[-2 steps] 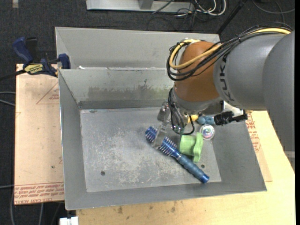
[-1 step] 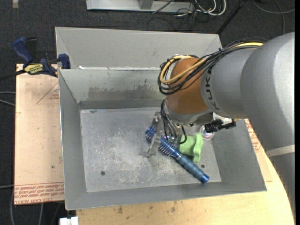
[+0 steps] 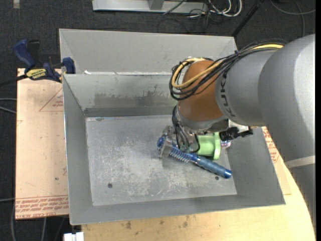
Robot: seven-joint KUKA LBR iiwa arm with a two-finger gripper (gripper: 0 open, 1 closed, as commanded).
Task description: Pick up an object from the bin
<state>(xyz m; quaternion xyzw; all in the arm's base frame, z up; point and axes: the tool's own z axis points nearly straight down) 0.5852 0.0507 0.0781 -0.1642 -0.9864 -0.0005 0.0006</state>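
the jaws are seen at the bristled end of a blue brush (image 3: pixel 200 163), which lies toward 3 o'clock on the floor of the bin (image 3: pixel 125 174). a green cylinder (image 3: pixel 209 145) is seen just beside the brush, at its 1 o'clock. whether the jaws are spread or pressed together cannot be told.

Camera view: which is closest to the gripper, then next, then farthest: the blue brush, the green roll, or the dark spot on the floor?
1. The blue brush, its bristle end right at the gripper.
2. The green roll, just beside it on the view's right.
3. The dark spot, far off at the floor's front left.
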